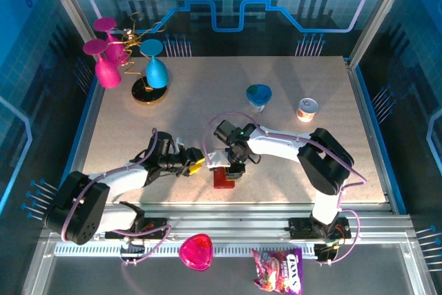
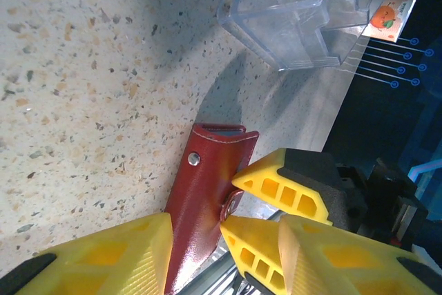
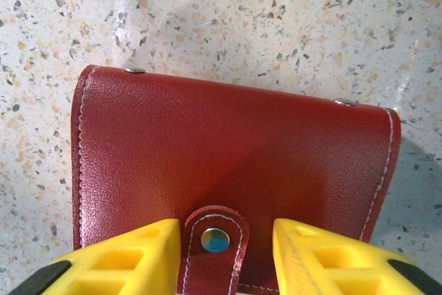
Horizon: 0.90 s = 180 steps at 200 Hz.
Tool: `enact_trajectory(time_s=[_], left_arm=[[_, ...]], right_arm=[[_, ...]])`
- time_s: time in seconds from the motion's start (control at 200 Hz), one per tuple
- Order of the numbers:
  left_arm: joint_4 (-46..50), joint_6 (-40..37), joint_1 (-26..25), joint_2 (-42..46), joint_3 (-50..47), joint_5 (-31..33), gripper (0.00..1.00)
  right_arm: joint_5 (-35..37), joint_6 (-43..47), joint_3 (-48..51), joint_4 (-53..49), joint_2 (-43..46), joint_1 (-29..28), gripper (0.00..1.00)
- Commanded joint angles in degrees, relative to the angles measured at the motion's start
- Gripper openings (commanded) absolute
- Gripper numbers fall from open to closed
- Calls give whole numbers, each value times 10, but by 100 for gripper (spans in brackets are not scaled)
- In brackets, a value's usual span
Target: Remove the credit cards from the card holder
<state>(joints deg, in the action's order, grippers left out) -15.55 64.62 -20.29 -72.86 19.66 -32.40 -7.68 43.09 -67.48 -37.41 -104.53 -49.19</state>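
Note:
The card holder (image 1: 222, 179) is a dark red leather wallet lying closed near the table's front edge. Its snap tab (image 3: 215, 240) is fastened over the front. My right gripper (image 3: 226, 231) is open, one yellow finger on each side of the tab: the left one touches it, the right one stands apart. The right gripper (image 1: 233, 165) hovers just over the card holder (image 3: 228, 143). My left gripper (image 1: 195, 162) reaches in from the left and is open just short of the card holder (image 2: 204, 191). Its left finger (image 2: 117, 253) stands clear of the leather. The credit cards are hidden.
A clear plastic tiered stand (image 2: 297, 18) sits just beyond the wallet. Farther back are a blue cup (image 1: 259, 94), a small can (image 1: 307, 109), and pink (image 1: 107, 67) and blue (image 1: 156, 70) goblets by a gold stand. The metal rail (image 1: 242, 215) runs close in front.

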Motion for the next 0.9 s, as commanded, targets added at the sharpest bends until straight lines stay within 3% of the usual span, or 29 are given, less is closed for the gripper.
enact_trajectory(time_s=[0.0,0.185,0.895], left_arm=[[13,8,6,13,-6,-2,45],[17,6,8,14,-7,-3,45],[32,-3,10,13,9,-5,46]], right_arm=[[-1,-15,7,-3,-3,-9,41],[9,-27,11,-2,5,-14,40],[34,-64,47,46,29,-31,21]])
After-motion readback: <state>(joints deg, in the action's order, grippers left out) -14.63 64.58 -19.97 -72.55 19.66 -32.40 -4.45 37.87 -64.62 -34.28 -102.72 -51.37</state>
